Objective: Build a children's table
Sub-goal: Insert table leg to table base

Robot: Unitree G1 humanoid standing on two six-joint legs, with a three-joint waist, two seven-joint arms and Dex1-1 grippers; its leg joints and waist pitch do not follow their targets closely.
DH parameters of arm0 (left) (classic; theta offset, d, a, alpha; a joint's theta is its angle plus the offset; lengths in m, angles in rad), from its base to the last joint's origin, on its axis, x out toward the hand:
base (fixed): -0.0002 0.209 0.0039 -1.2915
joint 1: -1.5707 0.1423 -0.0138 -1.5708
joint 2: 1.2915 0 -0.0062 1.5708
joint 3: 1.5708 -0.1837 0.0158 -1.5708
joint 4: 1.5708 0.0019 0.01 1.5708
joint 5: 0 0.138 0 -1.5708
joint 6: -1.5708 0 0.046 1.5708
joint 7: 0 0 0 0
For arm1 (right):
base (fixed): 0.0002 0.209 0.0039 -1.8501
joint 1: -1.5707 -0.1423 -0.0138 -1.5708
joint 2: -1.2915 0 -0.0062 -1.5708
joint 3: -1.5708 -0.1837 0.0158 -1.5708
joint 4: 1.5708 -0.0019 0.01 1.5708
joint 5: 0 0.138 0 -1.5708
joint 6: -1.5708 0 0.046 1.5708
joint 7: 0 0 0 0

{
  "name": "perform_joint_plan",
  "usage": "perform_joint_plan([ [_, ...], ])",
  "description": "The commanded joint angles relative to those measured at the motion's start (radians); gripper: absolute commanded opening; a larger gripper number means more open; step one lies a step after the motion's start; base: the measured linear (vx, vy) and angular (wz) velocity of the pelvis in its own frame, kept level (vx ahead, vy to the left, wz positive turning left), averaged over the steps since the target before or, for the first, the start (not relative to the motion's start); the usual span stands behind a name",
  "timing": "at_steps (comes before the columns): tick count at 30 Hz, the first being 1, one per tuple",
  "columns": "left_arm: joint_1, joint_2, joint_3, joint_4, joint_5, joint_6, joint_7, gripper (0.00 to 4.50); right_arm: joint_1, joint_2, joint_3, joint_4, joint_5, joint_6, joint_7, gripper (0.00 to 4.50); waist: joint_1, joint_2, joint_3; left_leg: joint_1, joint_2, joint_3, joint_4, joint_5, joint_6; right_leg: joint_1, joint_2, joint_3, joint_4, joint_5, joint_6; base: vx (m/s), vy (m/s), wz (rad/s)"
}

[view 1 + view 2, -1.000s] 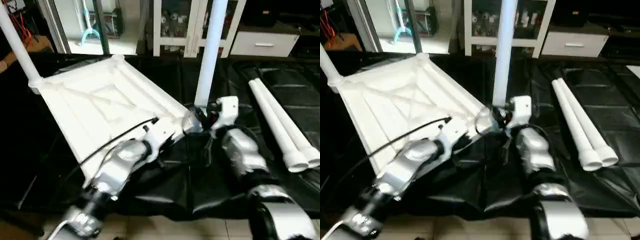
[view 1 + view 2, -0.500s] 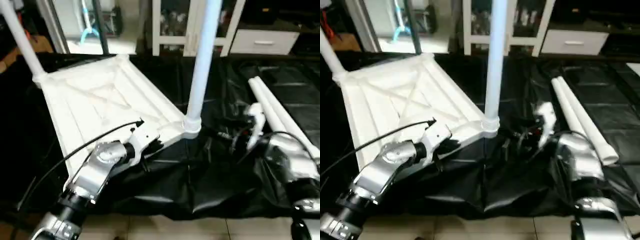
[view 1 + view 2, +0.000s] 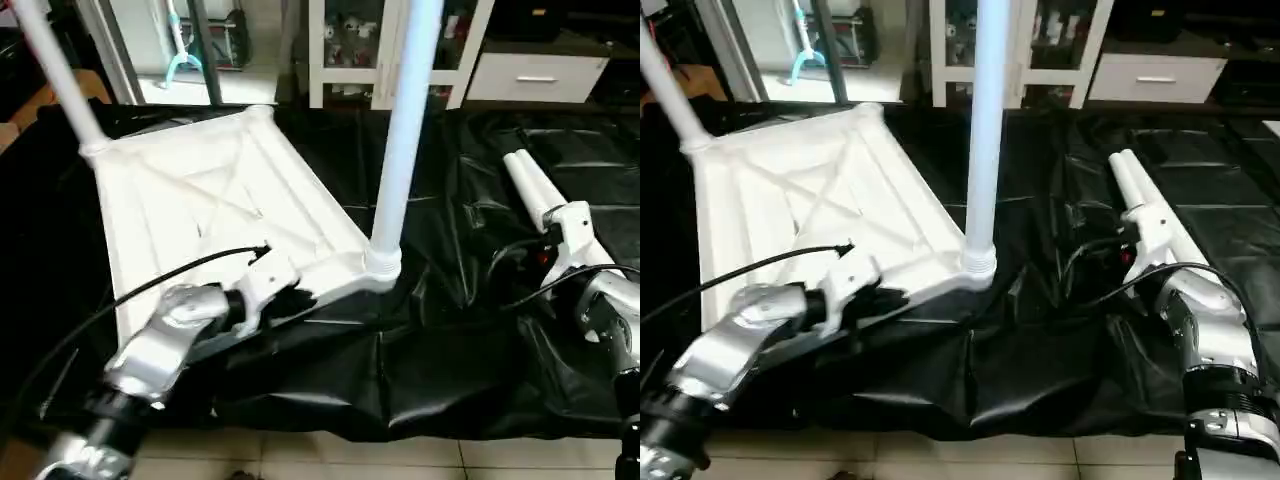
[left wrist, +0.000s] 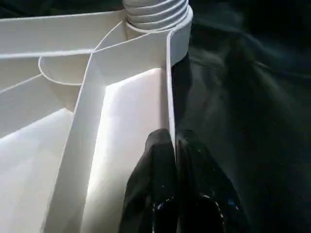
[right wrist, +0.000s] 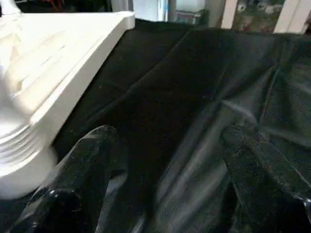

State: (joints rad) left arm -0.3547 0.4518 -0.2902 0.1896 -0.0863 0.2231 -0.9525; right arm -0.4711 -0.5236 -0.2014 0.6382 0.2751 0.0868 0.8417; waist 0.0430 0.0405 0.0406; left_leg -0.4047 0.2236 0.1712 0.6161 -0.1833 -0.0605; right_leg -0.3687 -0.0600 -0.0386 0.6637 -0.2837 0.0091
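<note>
The white tabletop (image 3: 210, 215) lies upside down on the black sheet (image 3: 420, 350), its X-ribbed underside facing up. Two legs already stand in its corner sockets: one upright leg (image 3: 400, 140) rises from the tabletop's near corner, and another leg (image 3: 55, 75) stands tilted at the tabletop's far corner. Beside the tabletop, well apart from it on the same black sheet, lie the spare legs (image 3: 530, 185), side by side.

The left gripper (image 4: 174, 145) is down at the tabletop's near edge, its black fingers (image 4: 155, 160) clenched tight on the thin rim wall, just along from the socket with the upright leg. One finger sits inside the rim, the other outside it.

The right gripper (image 5: 165, 160) is off the tabletop, between the upright leg's socket and the spare legs, over the black sheet. Its fingers (image 5: 92, 150) are spread wide and released, grasping nothing. The ribbed base of the socket shows just beside one of them.
</note>
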Motion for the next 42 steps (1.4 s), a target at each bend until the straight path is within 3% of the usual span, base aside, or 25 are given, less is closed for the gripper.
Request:
perform_joint_plan([
  [1, -0.001, 0.014, -0.01, -0.067, -0.041, -0.038, -0.078, 0.0, 0.003, -0.016, -0.01, -0.021, -0.009, 0.007, -0.018, 3.61, -0.001, -0.009, -0.055, 0.029, 0.003, 0.003, -0.051, -0.004, 0.113, 0.039, -0.046, 0.029, -0.065, 0.349, -0.275, 0.0, 0.0, 0.0],
  [7, 0.007, 0.039, -0.015, -0.081, -0.074, -0.081, -0.164, 0.0, -0.001, -0.001, -0.013, -0.016, -0.001, 0.002, -0.01, 3.61, 0.002, -0.007, -0.046, 0.032, 0.006, 0.005, -0.06, -0.061, 0.079, 0.035, -0.048, 0.03, -0.072, 0.265, -0.277, 0.0, 0.0, 0.0],
  [8, 0.008, 0.04, -0.016, -0.087, -0.085, -0.092, -0.183, 0.0, 0.007, 0.004, -0.01, -0.031, 0.003, 0.007, -0.013, 3.61, 0.001, -0.003, -0.04, 0.031, 0.006, 0.005, -0.062, -0.067, 0.076, 0.032, -0.048, 0.03, -0.073, 0.258, -0.276, 0.0, 0.0, 0.0],
  [10, 0.009, 0.041, -0.016, -0.093, -0.093, -0.099, -0.198, 0.0, 0.014, 0.006, -0.008, -0.042, 0.006, 0.011, -0.015, 3.61, 0.001, -0.006, -0.038, 0.033, 0.007, 0.006, -0.064, -0.085, 0.067, 0.033, -0.049, 0.032, -0.076, 0.232, -0.274, 0.0, 0.0, 0.0],
  [19, 0.002, 0.042, -0.014, -0.089, -0.084, -0.118, -0.224, 0.0, 0.026, 0.007, -0.011, -0.063, 0.021, 0.023, -0.018, 3.61, 0.002, -0.005, -0.036, 0.028, 0.004, 0.007, -0.06, -0.036, 0.094, 0.035, -0.048, 0.033, -0.071, 0.298, -0.271, 0.0, 0.0, 0.0],
  [20, -0.015, 0.038, -0.021, -0.049, -0.023, -0.123, -0.164, 0.0, 0.038, 0.017, -0.014, -0.096, 0.053, 0.042, 0.012, 3.61, 0.001, 0.002, -0.034, 0.028, 0.004, 0.007, -0.061, -0.046, 0.092, 0.034, -0.048, 0.032, -0.074, 0.29, -0.267, 0.0, 0.0, 0.0],
  [24, -0.048, 0.028, -0.024, 0.044, 0.071, -0.142, -0.056, 0.0, 0.079, 0.036, -0.006, -0.189, 0.134, 0.103, 0.11, 3.61, 0.001, -0.001, -0.036, 0.028, 0.008, 0.004, -0.066, -0.091, 0.084, 0.038, -0.051, 0.032, -0.077, 0.246, -0.256, 0.0, 0.0, 0.0],
  [25, -0.048, 0.028, -0.024, 0.044, 0.071, -0.142, -0.056, 0.0, 0.079, 0.036, -0.006, -0.189, 0.134, 0.103, 0.11, 3.9, 0.001, -0.001, -0.035, 0.026, 0.007, 0.003, -0.067, -0.09, 0.083, 0.04, -0.051, 0.031, -0.078, 0.244, -0.253, 0.0, 0.0, 0.0],
  [26, -0.049, 0.027, -0.022, 0.052, 0.073, -0.144, -0.05, 0.0, 0.085, 0.041, -0.009, -0.207, 0.156, 0.117, 0.127, 3.9, -0.001, -0.001, -0.035, 0.027, 0.008, 0.001, -0.068, -0.092, 0.08, 0.039, -0.052, 0.032, -0.078, 0.243, -0.252, 0.0, 0.0, 0.0],
  [27, -0.05, 0.023, -0.019, 0.05, 0.071, -0.142, -0.048, 0.0, 0.089, 0.035, -0.008, -0.226, 0.192, 0.148, 0.181, 3.96, -0.005, -0.007, -0.04, 0.027, 0.006, 0.003, -0.066, -0.084, 0.081, 0.042, -0.051, 0.032, -0.078, 0.254, -0.259, 0.0, 0.0, 0.0],
  [30, -0.053, 0.017, -0.018, 0.054, 0.073, -0.142, -0.039, 0.0, 0.095, 0.004, 0.015, -0.233, 0.196, 0.174, 0.246, 4.3, -0.008, -0.004, -0.041, 0.024, 0.006, 0.003, -0.062, -0.057, 0.095, 0.041, -0.052, 0.031, -0.075, 0.281, -0.269, 0.0, 0.0, 0.0],
  [31, -0.054, 0.014, -0.018, 0.06, 0.078, -0.146, -0.033, 0.0, 0.1, -0.012, 0.02, -0.242, 0.207, 0.193, 0.275, 4.39, -0.009, -0.008, -0.044, 0.024, 0.005, 0.003, -0.061, -0.051, 0.097, 0.043, -0.052, 0.032, -0.075, 0.286, -0.27, 0.0, 0.0, 0.0],
  [34, -0.057, 0.009, -0.022, 0.073, 0.085, -0.157, -0.023, 0.0, 0.11, -0.047, 0.031, -0.263, 0.224, 0.235, 0.336, 4.47, -0.004, -0.006, -0.047, 0.023, 0.006, 0.003, -0.057, -0.032, 0.11, 0.044, -0.052, 0.031, -0.072, 0.311, -0.27, 0.0, 0.0, 0.0],
  [37, -0.056, 0.0, -0.031, 0.081, 0.089, -0.17, -0.019, 0.0, 0.124, -0.086, 0.075, -0.314, 0.248, 0.309, 0.434, 4.47, 0.0, -0.014, -0.05, 0.023, 0.006, 0.004, -0.055, -0.025, 0.119, 0.046, -0.051, 0.03, -0.071, 0.322, -0.27, 0.0, 0.0, 0.0],
  [39, -0.056, -0.002, -0.034, 0.082, 0.091, -0.172, -0.017, 0.0, 0.122, -0.087, 0.093, -0.328, 0.25, 0.32, 0.452, 4.47, 0.0, -0.011, -0.049, 0.023, 0.008, 0.004, -0.056, -0.034, 0.123, 0.042, -0.053, 0.03, -0.071, 0.299, -0.269, 0.0, 0.0, 0.0],
  [42, -0.058, -0.015, -0.041, 0.078, 0.093, -0.169, -0.013, 0.0, 0.067, -0.025, 0.136, -0.267, 0.149, 0.205, 0.368, 4.47, -0.004, -0.013, -0.05, 0.026, 0.01, 0.004, -0.057, -0.044, 0.104, 0.037, -0.058, 0.031, -0.074, 0.232, -0.277, 0.0, 0.0, 0.0],
])
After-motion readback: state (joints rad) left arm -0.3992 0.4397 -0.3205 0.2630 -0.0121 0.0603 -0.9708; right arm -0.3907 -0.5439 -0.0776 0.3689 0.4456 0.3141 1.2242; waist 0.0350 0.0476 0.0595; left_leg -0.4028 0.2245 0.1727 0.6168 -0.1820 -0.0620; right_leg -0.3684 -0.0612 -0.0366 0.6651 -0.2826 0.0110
